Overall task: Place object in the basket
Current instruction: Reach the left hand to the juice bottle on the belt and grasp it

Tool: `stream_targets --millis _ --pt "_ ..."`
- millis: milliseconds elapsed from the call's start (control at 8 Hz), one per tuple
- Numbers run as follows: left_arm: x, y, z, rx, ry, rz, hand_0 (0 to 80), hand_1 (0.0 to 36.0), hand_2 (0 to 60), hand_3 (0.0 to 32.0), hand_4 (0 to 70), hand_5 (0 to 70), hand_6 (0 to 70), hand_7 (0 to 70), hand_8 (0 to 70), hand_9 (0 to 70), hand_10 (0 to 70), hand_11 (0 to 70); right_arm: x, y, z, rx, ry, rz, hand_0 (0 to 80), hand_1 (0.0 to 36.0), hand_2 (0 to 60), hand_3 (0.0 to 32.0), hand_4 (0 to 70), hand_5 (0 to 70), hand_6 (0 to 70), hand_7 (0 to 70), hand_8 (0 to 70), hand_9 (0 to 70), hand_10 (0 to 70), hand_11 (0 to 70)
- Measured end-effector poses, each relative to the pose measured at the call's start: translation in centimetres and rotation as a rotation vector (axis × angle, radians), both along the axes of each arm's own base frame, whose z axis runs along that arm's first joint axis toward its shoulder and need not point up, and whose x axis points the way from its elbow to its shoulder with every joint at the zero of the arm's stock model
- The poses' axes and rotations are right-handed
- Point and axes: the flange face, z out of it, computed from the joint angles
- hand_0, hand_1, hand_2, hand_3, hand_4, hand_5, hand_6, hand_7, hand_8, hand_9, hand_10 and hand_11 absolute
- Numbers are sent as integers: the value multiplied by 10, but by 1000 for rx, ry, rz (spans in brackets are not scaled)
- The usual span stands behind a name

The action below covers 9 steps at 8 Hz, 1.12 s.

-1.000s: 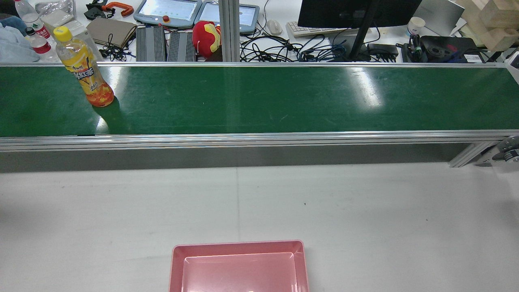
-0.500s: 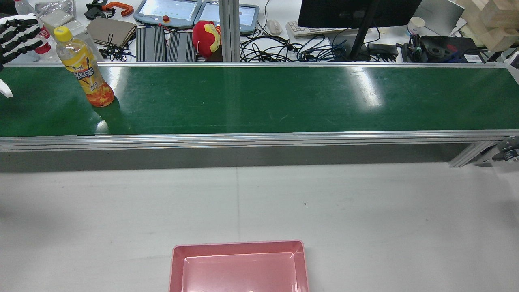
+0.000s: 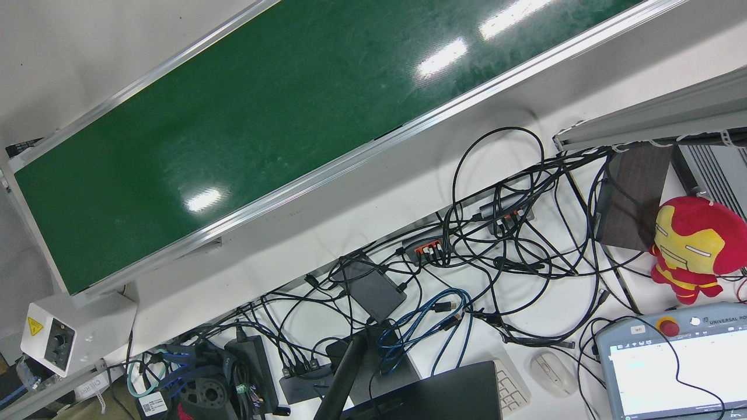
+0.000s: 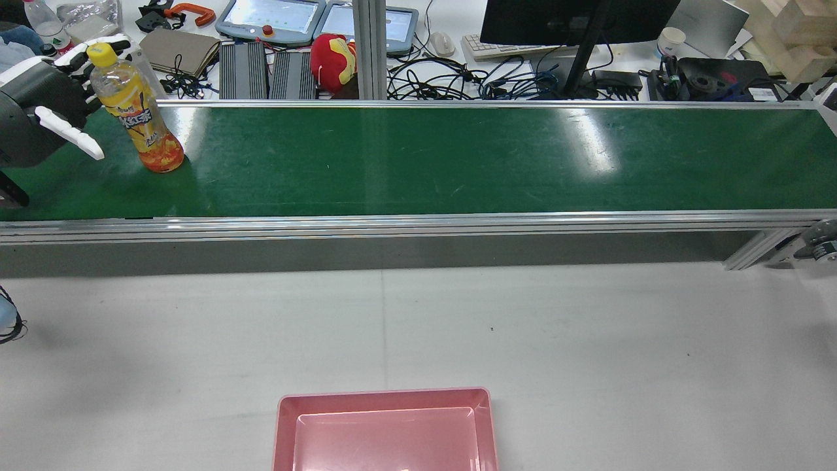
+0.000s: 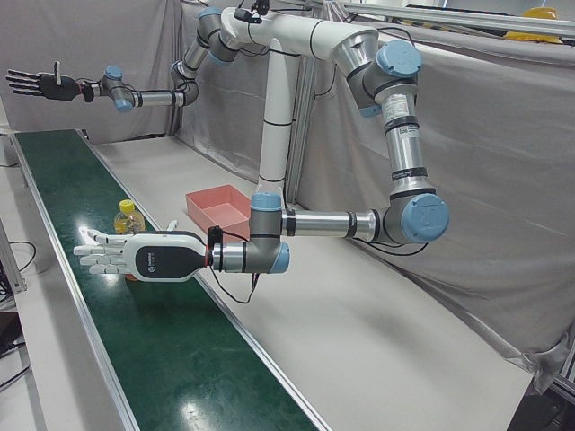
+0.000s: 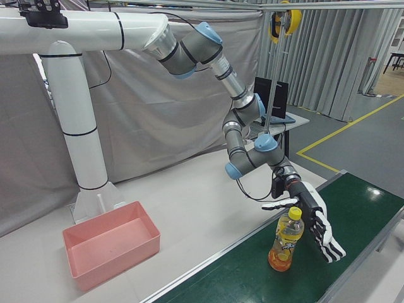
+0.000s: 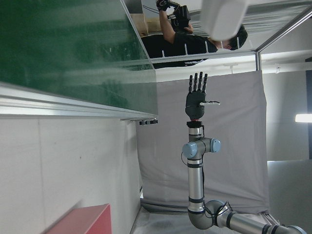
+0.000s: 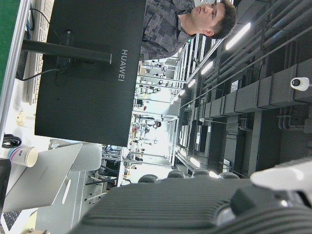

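An orange juice bottle (image 4: 137, 114) with a yellow cap stands upright at the left end of the green belt (image 4: 418, 160); it also shows in the right-front view (image 6: 285, 241) and the left-front view (image 5: 128, 218). My left hand (image 4: 40, 112) is open just left of the bottle, its fingers (image 4: 98, 49) spread behind the cap and not closed on it. It also shows in the right-front view (image 6: 314, 226) and the left-front view (image 5: 135, 256). My right hand (image 5: 40, 83) is open, raised high far down the belt. The pink basket (image 4: 386, 399) sits on the white table near me.
A white table (image 4: 588, 340) lies between the belt and the basket. Beyond the belt are a monitor (image 4: 575, 19), tangled cables (image 3: 496, 233), a red plush toy (image 4: 333, 62) and teach pendants. A belt control box (image 3: 58, 335) stands at the conveyor's end.
My left hand has come in from the left edge and now stands right beside the bottle. The bottle and the basket have not moved.
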Motion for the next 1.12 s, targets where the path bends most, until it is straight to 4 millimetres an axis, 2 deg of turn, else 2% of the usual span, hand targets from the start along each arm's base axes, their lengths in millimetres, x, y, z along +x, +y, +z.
stream_targets --millis 125,250,375,500,625,750,875,1000,1125 --pt "21 4 0 -23 41 6 800 103 0 8 13 256 0 0 11 9 13 47 0 0 0 0 0 0 0 0 0 0 0 0 0 0 0 0 0 0" --pt "32 6 3 -37 57 10 800 102 0 6 15 262 0 0 13 12 12 47 0 0 0 0 0 0 0 0 0 0 0 0 0 0 0 0 0 0" --pt "36 6 5 -46 66 12 800 138 0 0 35 323 0 0 44 54 31 73 0 0 0 0 0 0 0 0 0 0 0 0 0 0 0 0 0 0" --pt "38 6 5 -47 73 14 585 297 386 0 129 510 0 9 119 159 111 189 0 0 0 0 0 -1 0 0 0 0 0 0 0 0 0 0 0 0" --pt "38 6 3 -45 81 15 492 360 600 0 477 596 47 75 190 256 220 342 0 0 0 0 0 -1 0 0 0 0 0 0 0 0 0 0 0 0" --pt "39 6 -3 -40 93 19 583 360 600 0 700 678 235 175 312 394 324 482 0 0 0 0 0 0 0 0 0 0 0 0 0 0 0 0 0 0" --pt "42 2 -17 -38 106 26 791 360 600 0 700 700 601 428 558 678 490 700 0 0 0 0 0 0 0 0 0 0 0 0 0 0 0 0 0 0" --pt "45 -2 -31 -42 109 30 800 360 600 0 700 700 700 700 700 700 664 700 0 0 0 0 0 -1 0 0 0 0 0 0 0 0 0 0 0 0" --pt "47 -5 -40 -50 106 33 800 360 600 0 700 700 700 700 700 700 669 700 0 0 -1 1 0 -1 0 0 0 0 0 0 0 0 0 0 0 0"
